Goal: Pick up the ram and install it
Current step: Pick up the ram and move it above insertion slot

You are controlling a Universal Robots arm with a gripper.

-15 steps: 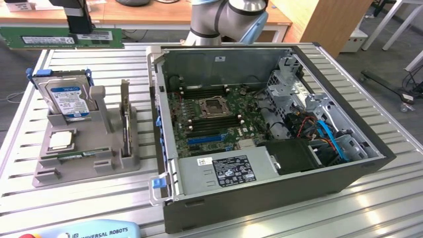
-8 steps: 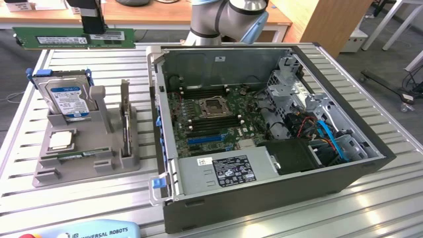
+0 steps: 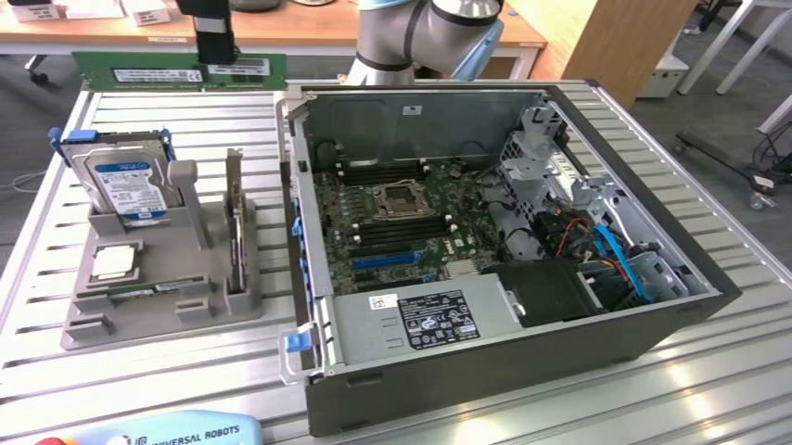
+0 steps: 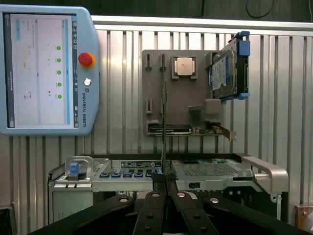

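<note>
The fingers (image 4: 158,185) are pressed onto the ram (image 3: 124,68), pinching it toward the end on the exterior view's right. It is held level on its long edge, in open air over the far edge of the slatted surface (image 3: 161,389) and apart from the case wall. One open computer case (image 3: 495,371) lies below, with a drive cage (image 3: 544,158) and cables (image 3: 613,250) crowding the exterior view's right. One grey holder (image 3: 161,320) beside it carries one hard drive (image 3: 124,181) and one processor (image 3: 115,262). One teach pendant (image 4: 44,68) lies at the near edge.
</note>
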